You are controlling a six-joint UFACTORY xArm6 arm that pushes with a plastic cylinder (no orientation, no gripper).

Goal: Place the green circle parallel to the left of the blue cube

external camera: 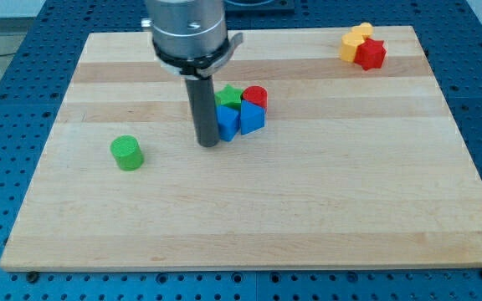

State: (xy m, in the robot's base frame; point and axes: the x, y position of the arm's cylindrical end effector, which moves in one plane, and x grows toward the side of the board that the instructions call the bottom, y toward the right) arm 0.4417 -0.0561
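Note:
The green circle (127, 153), a short green cylinder, sits alone toward the view's left on the wooden board (308, 209). The blue cube (227, 122) stands near the board's middle in a tight cluster with a second blue block (253, 118), a green star-like block (228, 95) and a red cylinder (255, 96). My tip (208, 144) rests on the board just left of the blue cube, touching or nearly touching it. The green circle lies about a hundred pixels to the left of my tip and slightly lower.
A yellow block (354, 42) and a red star-like block (371, 53) sit together at the view's top right corner. The board lies on a blue perforated table (7, 109).

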